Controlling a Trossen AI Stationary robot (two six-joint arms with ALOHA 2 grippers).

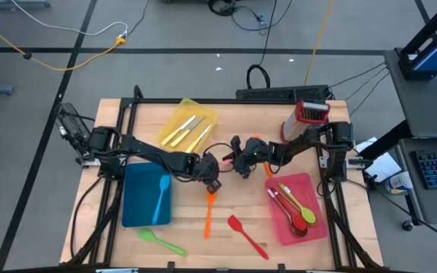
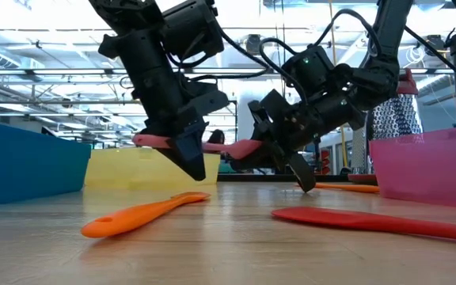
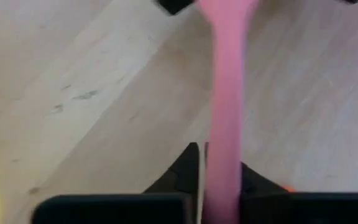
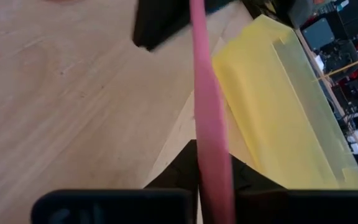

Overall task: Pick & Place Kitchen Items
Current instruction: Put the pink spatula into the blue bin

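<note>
The pink utensil (image 2: 226, 146) hangs level above mid-table, pinched at one end by the left end effector (image 2: 188, 154) and at the other by the right end effector (image 2: 291, 158). Below lie an orange spatula (image 2: 145, 214) and a red spatula (image 2: 370, 222) on the table (image 2: 228, 253).

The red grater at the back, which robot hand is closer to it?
Right. The right gripper is mid-table, holding the pink utensil, a short way in front of the grater. The left gripper holds the utensil's other end, farther away.
</note>
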